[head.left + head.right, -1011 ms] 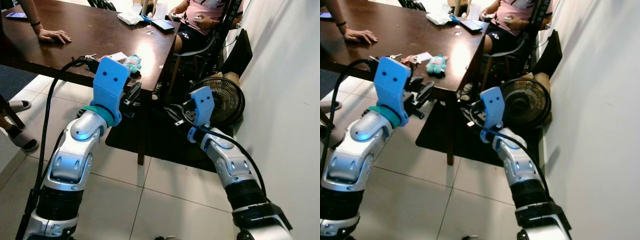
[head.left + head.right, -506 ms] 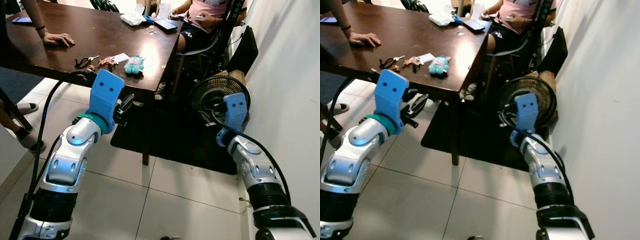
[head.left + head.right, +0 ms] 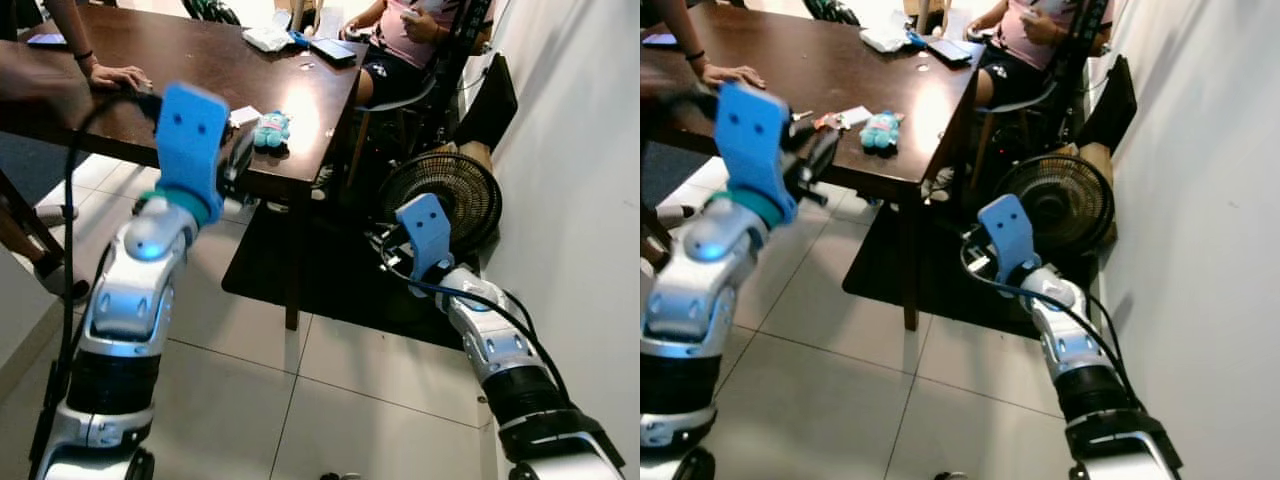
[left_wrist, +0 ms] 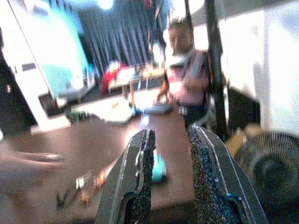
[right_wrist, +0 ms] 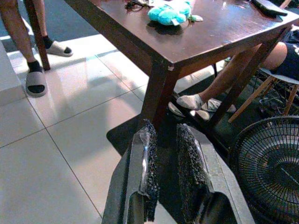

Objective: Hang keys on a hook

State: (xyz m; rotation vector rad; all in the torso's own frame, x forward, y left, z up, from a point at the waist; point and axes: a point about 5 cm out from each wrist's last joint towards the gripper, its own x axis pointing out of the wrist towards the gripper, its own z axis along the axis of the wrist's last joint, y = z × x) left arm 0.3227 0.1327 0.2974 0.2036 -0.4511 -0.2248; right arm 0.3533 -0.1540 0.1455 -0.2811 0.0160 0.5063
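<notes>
The keys [image 3: 828, 121], a small bunch with coloured tags, lie on the dark wooden table [image 3: 200, 60] near its front edge, beside a white card and a teal plush toy [image 3: 270, 128]. My left gripper [image 3: 820, 158] is raised well above the table top, just short of the front edge and close to the keys. The left wrist view shows its fingers [image 4: 142, 182] open and empty, with the keys [image 4: 77, 189] off to one side and the toy ahead. My right gripper [image 3: 385, 255] hangs a little above table height over the dark mat, its fingers [image 5: 145, 172] slightly apart with nothing between them.
A person's hand [image 3: 115, 75] rests on the table at the far left. Another person in pink [image 3: 420, 20] sits at the far end. A black floor fan [image 3: 445, 195] stands by the white wall on the right. Sandalled feet [image 5: 35, 79] stand on the tiles left of the table.
My left arm has risen a little higher above the table top. My right arm has swung left, away from the fan.
</notes>
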